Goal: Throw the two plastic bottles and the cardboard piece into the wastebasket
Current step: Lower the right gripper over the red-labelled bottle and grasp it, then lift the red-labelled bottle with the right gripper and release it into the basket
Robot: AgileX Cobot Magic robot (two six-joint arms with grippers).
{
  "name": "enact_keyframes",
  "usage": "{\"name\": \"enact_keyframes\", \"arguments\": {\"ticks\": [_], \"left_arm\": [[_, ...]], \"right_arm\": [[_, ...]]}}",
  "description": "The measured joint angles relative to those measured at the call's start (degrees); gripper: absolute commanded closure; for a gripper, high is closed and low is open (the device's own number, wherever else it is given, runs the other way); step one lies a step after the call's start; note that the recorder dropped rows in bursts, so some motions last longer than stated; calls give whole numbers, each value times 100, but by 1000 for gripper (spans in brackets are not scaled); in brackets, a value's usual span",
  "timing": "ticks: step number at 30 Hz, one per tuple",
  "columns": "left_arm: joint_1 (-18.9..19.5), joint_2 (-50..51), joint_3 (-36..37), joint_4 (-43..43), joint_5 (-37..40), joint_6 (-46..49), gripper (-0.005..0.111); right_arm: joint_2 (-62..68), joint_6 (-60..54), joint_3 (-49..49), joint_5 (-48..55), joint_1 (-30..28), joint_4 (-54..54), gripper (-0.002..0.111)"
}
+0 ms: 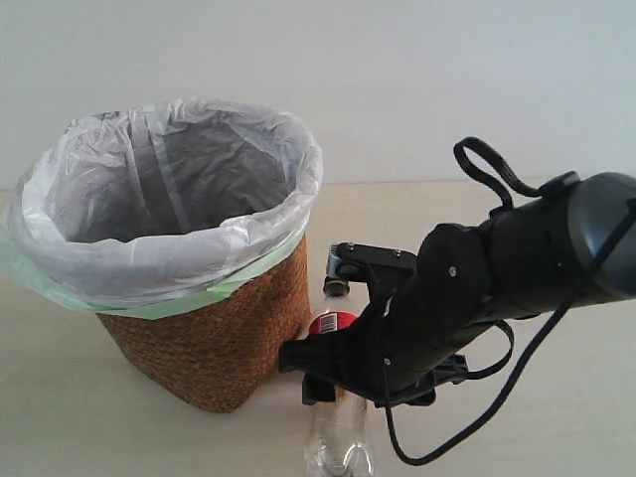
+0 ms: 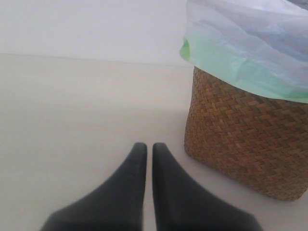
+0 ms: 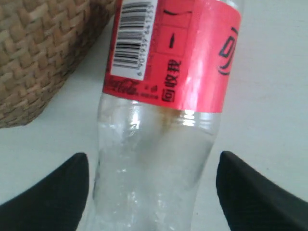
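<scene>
**Bottle with red label lies by the wastebasket, right gripper open over it**

Bottle (image 1: 338, 437) of clear plastic lies on its side on the pale table (image 1: 60, 397). Its base is at the near edge of the exterior view and its neck points towards the back. The red label (image 3: 192, 57) with a barcode wraps its upper body, and the clear part below looks dented. It lies just beside the foot of the wastebasket (image 1: 219, 348), on that basket's right in the exterior view; whether the two touch cannot be told.

The right gripper (image 3: 153, 158) is down over the bottle's middle. Its two dark fingers (image 3: 57, 192) are spread wide, one on each side of the clear body, with a gap showing on both sides, so it grips nothing.

The wastebasket is brown woven wicker, standing upright. A translucent white bag (image 1: 179, 248) with a pale green edge is folded over its rim.

The left gripper (image 2: 145, 149) is well up over bare table near the basket's other side, its fingers drawn together with only a thin slit between them, and it holds nothing.
</scene>
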Motion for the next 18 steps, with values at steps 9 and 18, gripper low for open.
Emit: {"name": "enact_keyframes", "arguments": {"ticks": [9,18], "left_arm": [[0,0,0,0,0,0,103],[0,0,0,0,0,0,103]], "right_arm": [[364,-145,0,-336,8,-22,77],[349,-145,-21,-104,-175,-206,102]]}}
